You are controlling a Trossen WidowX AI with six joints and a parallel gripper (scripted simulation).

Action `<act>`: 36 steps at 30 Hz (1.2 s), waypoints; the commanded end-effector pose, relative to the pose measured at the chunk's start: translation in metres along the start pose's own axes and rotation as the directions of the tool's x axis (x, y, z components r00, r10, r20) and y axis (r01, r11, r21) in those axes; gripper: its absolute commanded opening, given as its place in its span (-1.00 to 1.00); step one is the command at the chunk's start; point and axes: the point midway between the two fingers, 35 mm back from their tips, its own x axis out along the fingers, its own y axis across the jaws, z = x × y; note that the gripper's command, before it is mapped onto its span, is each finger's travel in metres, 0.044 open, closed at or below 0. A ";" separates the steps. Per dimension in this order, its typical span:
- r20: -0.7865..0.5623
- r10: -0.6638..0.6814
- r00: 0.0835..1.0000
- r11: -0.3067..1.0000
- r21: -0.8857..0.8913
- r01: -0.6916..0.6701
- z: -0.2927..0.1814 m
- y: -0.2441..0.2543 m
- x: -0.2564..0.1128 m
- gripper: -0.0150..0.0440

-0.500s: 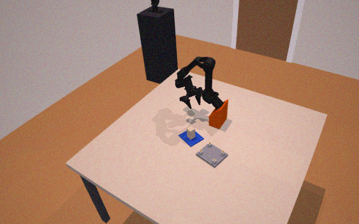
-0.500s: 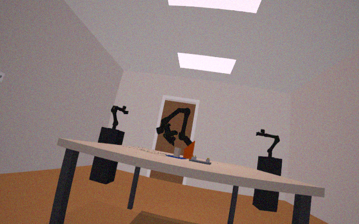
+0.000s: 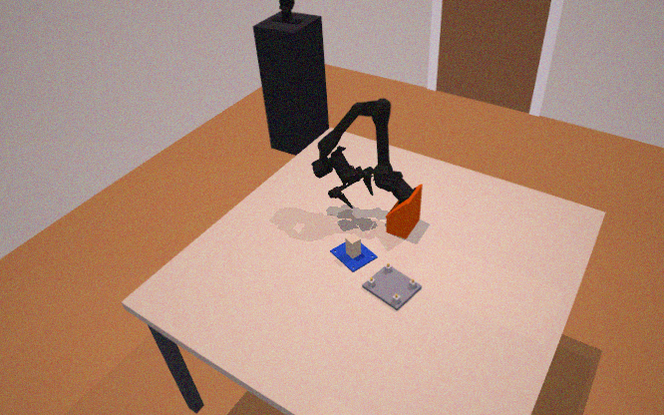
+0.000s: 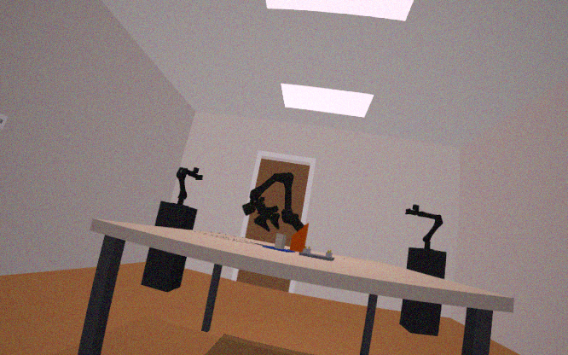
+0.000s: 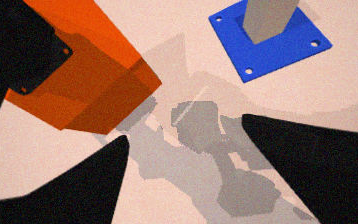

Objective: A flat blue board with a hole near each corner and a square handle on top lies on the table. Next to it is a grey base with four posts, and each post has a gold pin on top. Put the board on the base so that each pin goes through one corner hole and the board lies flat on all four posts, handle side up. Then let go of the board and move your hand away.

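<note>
Parallel-jaw gripper point(image 3: 359, 201) point(image 4: 271, 229) point(image 5: 185, 129), fingers spread around nothing, needed centring above the square handle point(image 3: 353, 248) point(image 4: 280, 241) point(image 5: 270, 20) and squaring to its faces before descending, since the blue board point(image 3: 354, 263) point(image 4: 273, 247) point(image 5: 280, 54) lay flat beside the base point(image 3: 391, 286) point(image 4: 317, 256).

In the wrist view, the upper edge cuts off the handle point(image 5: 270, 20) and one corner of my blue board point(image 5: 280, 47); in the exterior view, the pin holes are too small for me to make out.
</note>
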 end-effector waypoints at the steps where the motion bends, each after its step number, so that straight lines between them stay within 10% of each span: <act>1: -0.046 0.170 0.984 0.942 0.301 -0.149 0.010 -0.019 0.010 1.00; 15: -0.336 0.248 0.908 0.739 0.672 0.047 0.052 -0.062 0.027 1.00; 36: -0.605 -0.086 0.792 0.339 0.729 0.594 0.143 -0.098 0.036 1.00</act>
